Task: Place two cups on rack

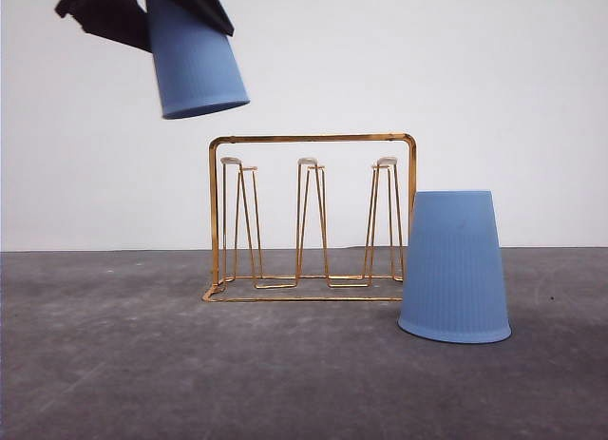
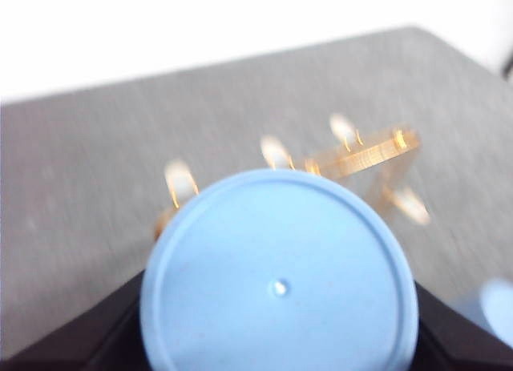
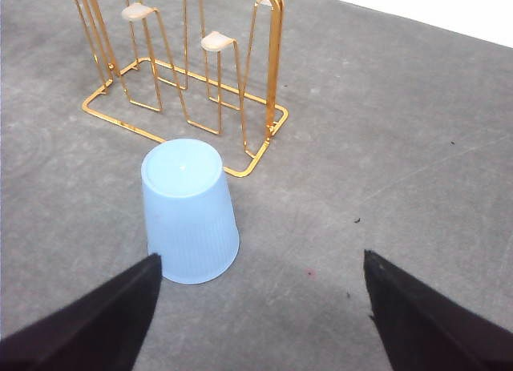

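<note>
Blue held cup (image 1: 195, 55), clamped in left hand (image 1: 142, 12), hangs tilted, mouth down.

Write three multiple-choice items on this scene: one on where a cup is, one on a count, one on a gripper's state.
1. Where is the cup not held?
A. Upside down on the table right of the rack
B. On a prong
C. Lying on its side

2. How many cups are hung on the rack?
A. Two
B. One
C. None

3. What is the left gripper doing?
A. Open over the table
B. Shut on a cup
C. Gripping the rack

Key: 1 A, the free cup stands mouth down by the rack. 2 C, its prongs are bare. 3 B, the left gripper grips the raised cup in the air.
</note>
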Available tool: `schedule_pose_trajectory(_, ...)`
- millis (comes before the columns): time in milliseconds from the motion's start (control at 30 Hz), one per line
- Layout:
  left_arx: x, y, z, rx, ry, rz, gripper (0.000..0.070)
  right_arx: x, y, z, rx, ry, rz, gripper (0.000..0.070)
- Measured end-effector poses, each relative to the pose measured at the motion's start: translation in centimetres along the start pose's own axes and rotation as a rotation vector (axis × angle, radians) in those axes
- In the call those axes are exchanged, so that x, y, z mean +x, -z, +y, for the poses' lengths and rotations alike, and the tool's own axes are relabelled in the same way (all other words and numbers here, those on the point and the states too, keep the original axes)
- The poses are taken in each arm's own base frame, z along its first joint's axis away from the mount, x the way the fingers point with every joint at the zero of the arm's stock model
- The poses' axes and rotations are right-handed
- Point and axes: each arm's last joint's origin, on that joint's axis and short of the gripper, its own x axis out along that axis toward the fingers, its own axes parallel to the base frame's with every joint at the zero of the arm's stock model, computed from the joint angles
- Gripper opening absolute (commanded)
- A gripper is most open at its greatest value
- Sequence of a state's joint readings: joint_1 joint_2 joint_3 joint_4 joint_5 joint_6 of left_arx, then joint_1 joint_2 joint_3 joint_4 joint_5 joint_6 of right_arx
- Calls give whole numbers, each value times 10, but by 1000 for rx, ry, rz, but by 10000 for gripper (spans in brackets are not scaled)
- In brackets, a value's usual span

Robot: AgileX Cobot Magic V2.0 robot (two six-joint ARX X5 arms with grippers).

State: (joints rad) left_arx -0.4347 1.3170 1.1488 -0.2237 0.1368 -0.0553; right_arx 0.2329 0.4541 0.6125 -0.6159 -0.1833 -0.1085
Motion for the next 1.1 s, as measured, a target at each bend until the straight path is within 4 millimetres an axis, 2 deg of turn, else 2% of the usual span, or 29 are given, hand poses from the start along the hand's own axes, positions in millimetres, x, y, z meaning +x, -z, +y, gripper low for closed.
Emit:
schedule_pose_trajectory(133, 24, 8, 4, -10, -6, 30, 231, 0, 0, 0, 0, 0, 0, 509)
schedule_pose_trajectory(433, 77, 41, 11, -28, -13, 157, 231, 0, 0, 0, 0, 0, 0, 509)
schedule_pose_trajectory(633, 103, 62, 16, -36, -17, 217, 231, 0, 0, 0, 0, 0, 0, 509)
schedule_pose_trajectory(800, 116, 72, 18, -40, -18, 243, 240, 0, 0, 0, 0, 0, 0, 509)
schedule_pose_trajectory(833, 117, 72, 18, -39, -18, 243, 263, 0, 0, 0, 0, 0, 0, 509)
schedule_pose_trajectory(900, 117, 72, 18, -39, -17, 244, 390, 0, 0, 0, 0, 0, 0, 509)
schedule_pose_trajectory(933, 117, 72, 18, -38, -16, 243, 488, 0, 0, 0, 0, 0, 0, 509)
schedule_pose_trajectory(967, 117, 72, 17, -38, -16, 244, 545, 0, 0, 0, 0, 0, 0, 509)
schedule_pose_trajectory(1000, 117, 73, 17, -38, -16, 246, 566, 0, 0, 0, 0, 0, 0, 509)
schedule_pose_trajectory(1100, 116, 74, 17, -44, -16, 292, 555, 0, 0, 0, 0, 0, 0, 509)
